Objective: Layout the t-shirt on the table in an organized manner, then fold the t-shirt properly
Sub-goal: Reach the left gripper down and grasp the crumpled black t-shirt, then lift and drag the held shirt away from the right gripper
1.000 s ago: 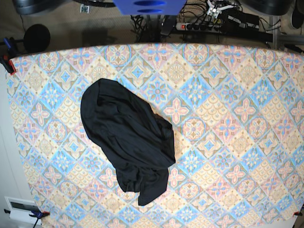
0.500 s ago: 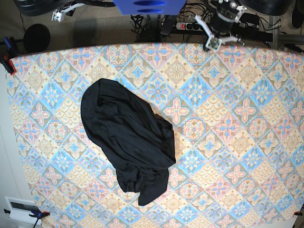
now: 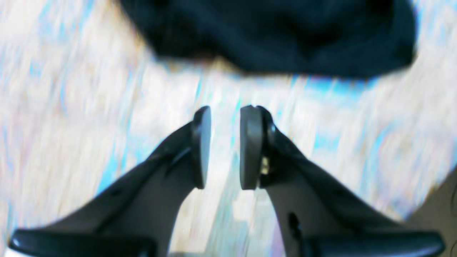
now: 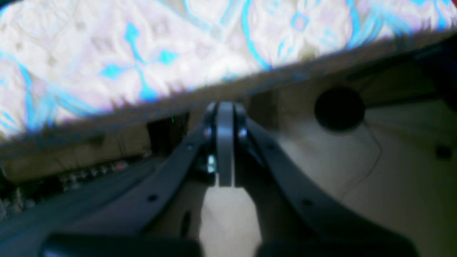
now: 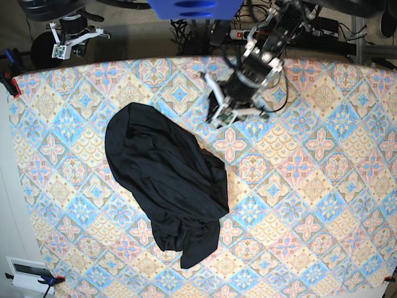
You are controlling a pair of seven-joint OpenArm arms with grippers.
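On table (image 5: 322, 186), crumpled t-shirt (image 5: 167, 186) (black).

Plain black against pastel tiles

The soft, thin solid-black t-shirt (image 5: 167, 189) carries no print; the large rectangular table (image 5: 322, 186) wears a cloth of pastel blue, pink and yellow diamond tiles, each with a floral motif.

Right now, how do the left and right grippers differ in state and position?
The left gripper has a clear gap between its pads; the right gripper is pressed shut. The left gripper is out over the table, pointing toward the t-shirt; the right gripper sits beyond the table's far edge, away from the t-shirt. Neither holds anything.
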